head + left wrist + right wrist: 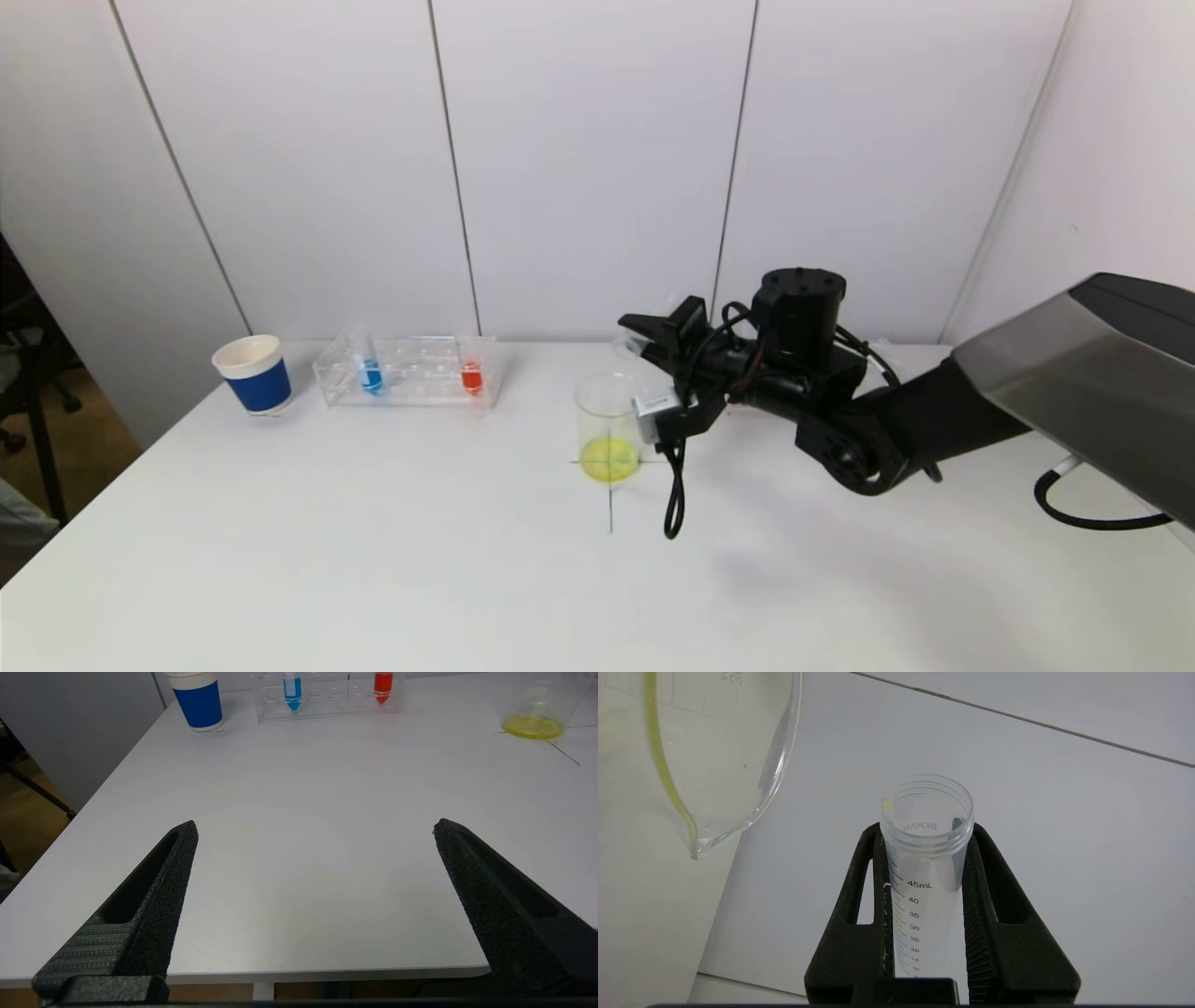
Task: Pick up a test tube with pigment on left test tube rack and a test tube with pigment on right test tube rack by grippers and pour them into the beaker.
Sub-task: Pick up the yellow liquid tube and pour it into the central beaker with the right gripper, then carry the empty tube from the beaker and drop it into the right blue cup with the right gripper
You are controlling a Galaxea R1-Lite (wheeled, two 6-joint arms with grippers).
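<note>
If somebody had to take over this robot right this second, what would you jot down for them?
Right tool: shut on an empty-looking tube, held beside the beaker, mouth near its rim.
Left tool: open, raised well above the table, holding nothing.
Beaker: holds yellow liquid, so the right-side pour looks done.
Left rack: blue tube and red tube both stand in it, untouched. A blue cup stands beside it.
Left to do: put the empty tube away, then grasp one coloured tube with the left tool and pour it into the beaker.
</note>
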